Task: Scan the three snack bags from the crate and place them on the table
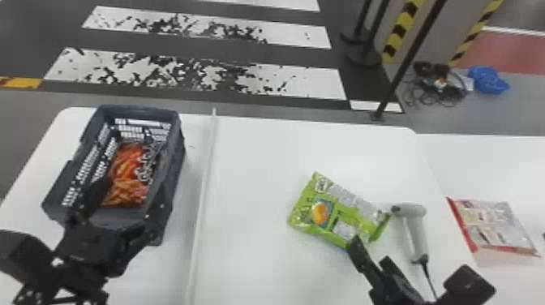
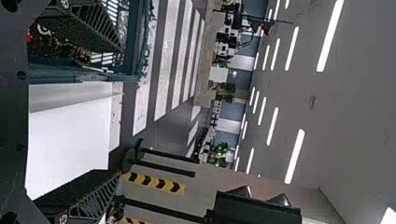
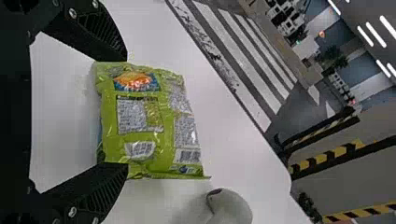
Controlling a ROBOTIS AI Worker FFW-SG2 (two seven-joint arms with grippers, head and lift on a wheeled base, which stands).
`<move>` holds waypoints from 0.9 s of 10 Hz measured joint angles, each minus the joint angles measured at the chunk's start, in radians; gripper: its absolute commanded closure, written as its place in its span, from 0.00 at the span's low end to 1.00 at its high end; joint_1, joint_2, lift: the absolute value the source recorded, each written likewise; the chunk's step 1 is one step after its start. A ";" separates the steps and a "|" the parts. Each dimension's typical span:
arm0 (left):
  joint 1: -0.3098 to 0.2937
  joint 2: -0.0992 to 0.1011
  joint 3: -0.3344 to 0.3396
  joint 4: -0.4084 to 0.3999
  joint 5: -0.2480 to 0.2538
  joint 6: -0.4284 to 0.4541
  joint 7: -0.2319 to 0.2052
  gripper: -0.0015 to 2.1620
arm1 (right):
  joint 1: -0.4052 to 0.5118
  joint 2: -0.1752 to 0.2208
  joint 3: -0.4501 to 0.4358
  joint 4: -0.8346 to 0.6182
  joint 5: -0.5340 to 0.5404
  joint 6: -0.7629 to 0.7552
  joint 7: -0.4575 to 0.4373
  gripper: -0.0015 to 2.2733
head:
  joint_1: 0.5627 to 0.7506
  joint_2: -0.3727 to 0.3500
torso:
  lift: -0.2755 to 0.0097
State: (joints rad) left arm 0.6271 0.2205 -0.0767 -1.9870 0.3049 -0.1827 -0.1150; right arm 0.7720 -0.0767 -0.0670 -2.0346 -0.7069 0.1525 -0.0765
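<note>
right wrist view has the green snack bag (image 3: 140, 102) lying flat on the white table (image 1: 251, 162), printed panels up and its barcode (image 3: 189, 156) facing away from the tabletop, a pose that would suit a scan from above. the right gripper (image 3: 122, 113) is at the bag with its two fingers spread, both above the table by the bag's near right corner, not around it; that width seems meant to take the handheld scanner. whether a fingertip touches the wrapper i can't tell. just beside the bag, in the head view, is the handheld scanner (image 1: 414, 233), its cable (image 1: 429, 280) running toward the robot, likely put there so the right arm can swap between bag and scanner with little travel. farther to the right, a red-edged bag (image 1: 492, 227) rests on a second white surface (image 1: 486, 162), perhaps set apart as the finished side. on the other side of a raised white strip (image 1: 204, 182), the dark crate (image 1: 175, 162) holds an orange-red bag (image 1: 125, 178) low between its walls. the left gripper (image 1: 134, 184) is at the crate's near end, fingers well apart with no bag between them, a sensible stance for going in over the rim. the green bag looks like the one in hand for scanning, with the crate's bag to follow.
</note>
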 measured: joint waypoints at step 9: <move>0.033 0.000 -0.001 -0.025 -0.029 -0.058 0.008 0.03 | -0.472 -0.105 -0.040 0.370 0.451 0.114 0.207 0.98 | 0.70 0.31 | 0.84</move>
State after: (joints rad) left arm 0.6602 0.2209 -0.0777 -2.0125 0.2757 -0.2405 -0.1074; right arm 0.3000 -0.1819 -0.1074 -1.6646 -0.2563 0.2663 0.1305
